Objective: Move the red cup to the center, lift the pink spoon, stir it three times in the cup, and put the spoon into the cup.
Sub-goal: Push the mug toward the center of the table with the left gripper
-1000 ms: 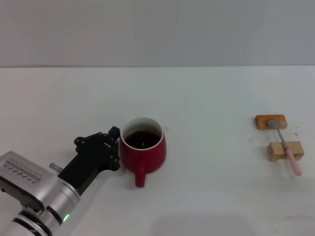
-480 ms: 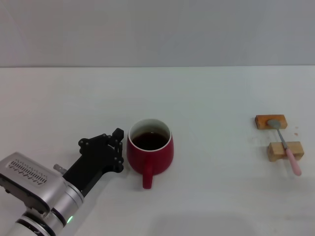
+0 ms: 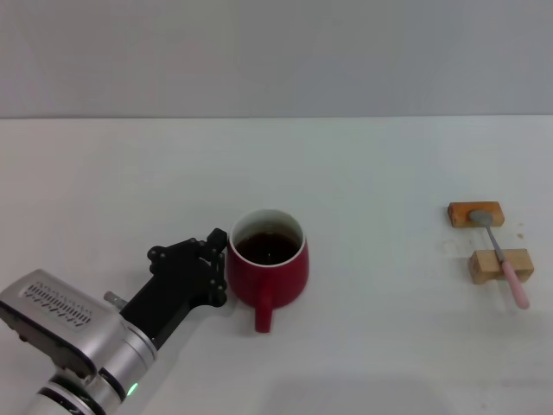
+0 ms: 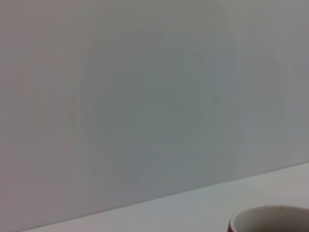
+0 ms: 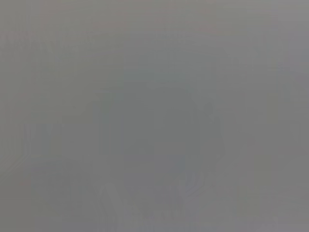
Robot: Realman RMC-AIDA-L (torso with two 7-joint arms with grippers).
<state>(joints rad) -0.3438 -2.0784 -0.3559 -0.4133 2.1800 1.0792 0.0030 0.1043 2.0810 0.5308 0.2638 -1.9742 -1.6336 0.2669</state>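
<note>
The red cup [image 3: 283,275], holding dark liquid, stands on the white table [image 3: 371,173] a little left of the middle, with its handle pointing toward the front edge. Its white rim also shows in the left wrist view [image 4: 270,218]. My left gripper [image 3: 219,268] is low on the table, right up against the cup's left side. The pink spoon [image 3: 502,259] lies far to the right across two wooden blocks, with its silver bowl on the far one and its pink handle toward the front. My right gripper is out of view.
The two orange-tan wooden blocks, one farther back [image 3: 474,213] and one nearer [image 3: 499,265], sit near the table's right edge. A grey wall runs behind the table. The right wrist view shows only plain grey.
The red cup has slid to the right across the table, with my left gripper moving right along with it at its left side. The spoon and blocks have not moved.
</note>
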